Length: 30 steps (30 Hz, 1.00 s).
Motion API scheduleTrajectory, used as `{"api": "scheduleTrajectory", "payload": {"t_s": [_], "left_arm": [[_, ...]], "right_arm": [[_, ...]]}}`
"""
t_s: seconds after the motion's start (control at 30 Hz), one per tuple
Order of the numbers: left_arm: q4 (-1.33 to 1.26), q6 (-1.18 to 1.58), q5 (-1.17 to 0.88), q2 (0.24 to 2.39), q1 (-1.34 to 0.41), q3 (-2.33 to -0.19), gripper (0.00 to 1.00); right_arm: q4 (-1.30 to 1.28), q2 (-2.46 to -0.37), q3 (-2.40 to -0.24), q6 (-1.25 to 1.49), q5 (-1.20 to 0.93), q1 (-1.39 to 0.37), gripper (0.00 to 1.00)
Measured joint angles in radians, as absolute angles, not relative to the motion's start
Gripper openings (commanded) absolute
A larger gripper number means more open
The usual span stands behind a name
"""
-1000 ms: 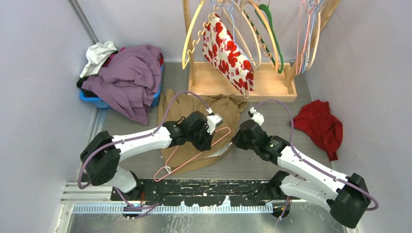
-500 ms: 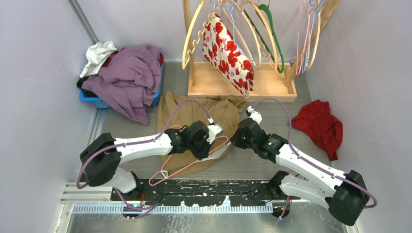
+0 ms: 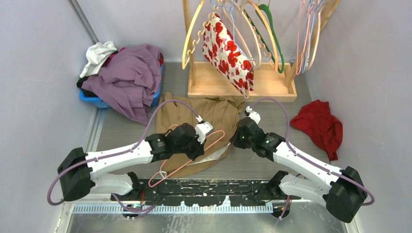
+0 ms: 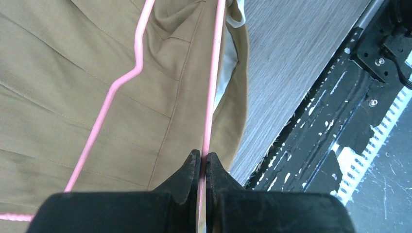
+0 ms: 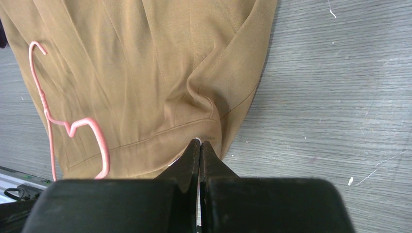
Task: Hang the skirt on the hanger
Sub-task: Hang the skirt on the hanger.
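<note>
The tan skirt (image 3: 214, 114) lies crumpled flat on the grey table (image 3: 272, 160) at the centre of the top view, directly at 6 o'clock from the wooden rack (image 3: 243, 82). Its lower edge shows a white lining at the 5 o'clock corner.

The pink wire hanger (image 4: 211, 97) is held above the skirt. Its hook points toward 11 o'clock and lies over the fabric.

Left gripper (image 4: 203, 158): fingers closed together, clamped on one straight wire of the hanger, over the skirt's 5 o'clock portion.

Right gripper (image 5: 199, 144): fingers closed together, pinching the stitched band at the skirt's edge on its 3 o'clock side. Fabric folds converge at the fingertips.

Surroundings:
- The rack at 12 o'clock carries several hangers and a red-and-white floral garment (image 3: 228, 53).
- A blue bin (image 3: 97, 102) at 10 o'clock holds a heap of clothing, with a purple garment (image 3: 126, 77) on top.
- A red cloth (image 3: 318, 126) lies on the table at 3 o'clock, well apart from the skirt.
</note>
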<state>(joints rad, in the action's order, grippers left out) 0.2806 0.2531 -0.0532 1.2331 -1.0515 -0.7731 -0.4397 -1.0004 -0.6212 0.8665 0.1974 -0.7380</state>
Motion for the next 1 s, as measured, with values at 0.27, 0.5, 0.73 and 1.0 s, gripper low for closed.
{"api": "scheduleTrajectory", "payload": {"t_s": [0.27,0.5,0.73,1.0], "left_arm": [[0.262,0.261,-0.05,1.24,-1.089,-0.742,0.0],[0.223,0.265,-0.036,1.346,-1.114,-0.735,0.0],[0.212,0.266,-0.019,1.373,-1.126,-0.735,0.0],[0.169,0.266,-0.012,1.373,-1.132,-0.719,0.0]], "right_arm": [[-0.434,-1.002,-0.63,0.867,0.188,-0.737,0.01],[-0.434,-0.999,-0.63,0.87,0.169,-0.737,0.01],[-0.434,-0.99,-0.63,0.871,0.158,-0.737,0.01],[-0.424,-0.99,-0.63,0.871,0.154,-0.737,0.01]]}}
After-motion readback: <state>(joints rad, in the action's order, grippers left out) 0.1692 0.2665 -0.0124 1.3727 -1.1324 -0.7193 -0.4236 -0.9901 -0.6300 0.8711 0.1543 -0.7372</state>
